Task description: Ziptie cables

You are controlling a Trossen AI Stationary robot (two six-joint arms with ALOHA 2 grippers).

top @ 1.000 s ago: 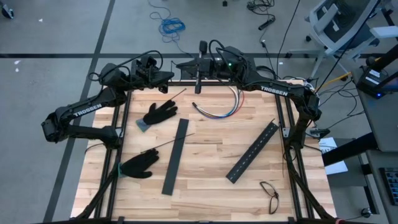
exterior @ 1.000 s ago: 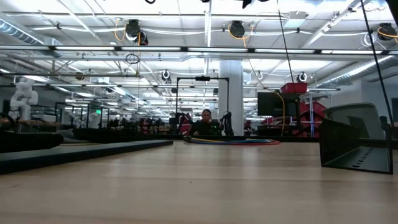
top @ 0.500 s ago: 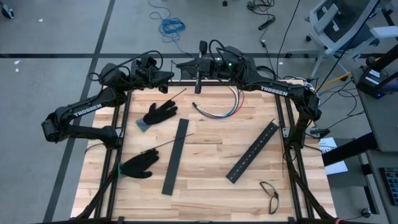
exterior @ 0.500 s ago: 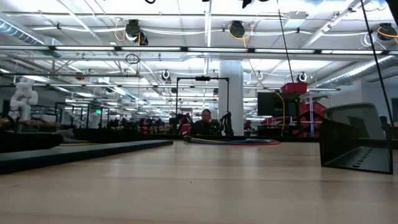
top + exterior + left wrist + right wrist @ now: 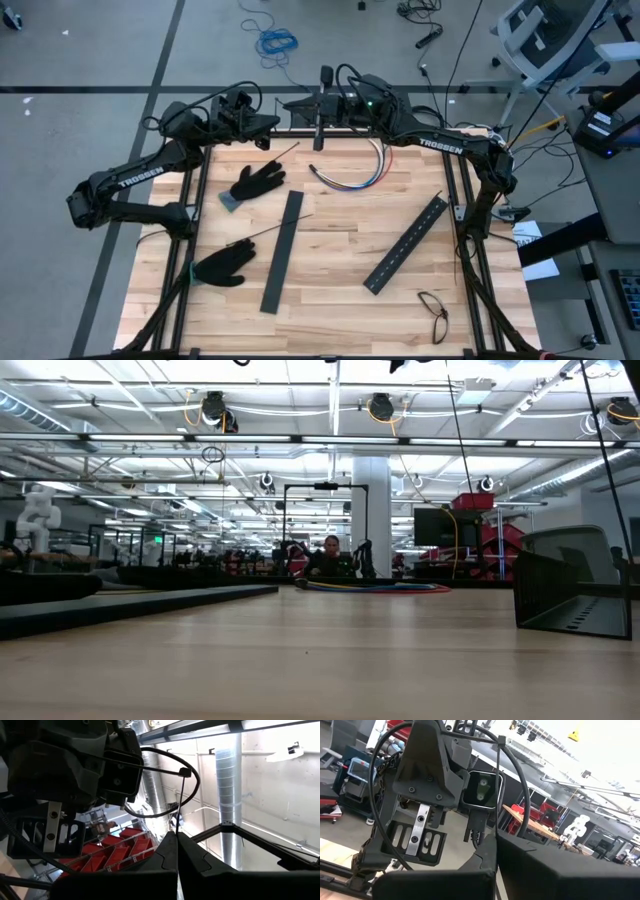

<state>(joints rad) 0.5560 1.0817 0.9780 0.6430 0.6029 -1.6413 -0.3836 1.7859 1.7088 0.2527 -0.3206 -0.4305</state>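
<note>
With both arms folded back at the table's far edge, nothing on the table (image 5: 330,255) is touched; this reads as the rest pose ahead of the first reach.

Left gripper (image 5: 268,127): clenched, empty, parked over the far rail, left of centre. In its wrist view the two dark fingers (image 5: 167,855) meet in a seam.

Right gripper (image 5: 300,103): clenched, empty, parked at the rail's middle, facing the left one.

Cables (image 5: 350,174): thin flexible wires, red, blue, white and yellow-green, in one loose curved bundle on the far centre of the table, just before the grippers, probably laid there for a short reach.

Zipties: two very thin, straight dark strips. One (image 5: 284,152) lies near the far glove; the other (image 5: 268,232) crosses the left bar.

Bars: two long, black strips, rigid; one (image 5: 283,250) left of centre, flat and plain, one (image 5: 407,243) at right, a slotted channel, slanted.

Gloves: two, black, limp; far (image 5: 258,183) and near (image 5: 223,265), at the left.

Eyeglasses (image 5: 434,309): thin frame, near right corner.

Table: pale wood planks, smooth.
</note>
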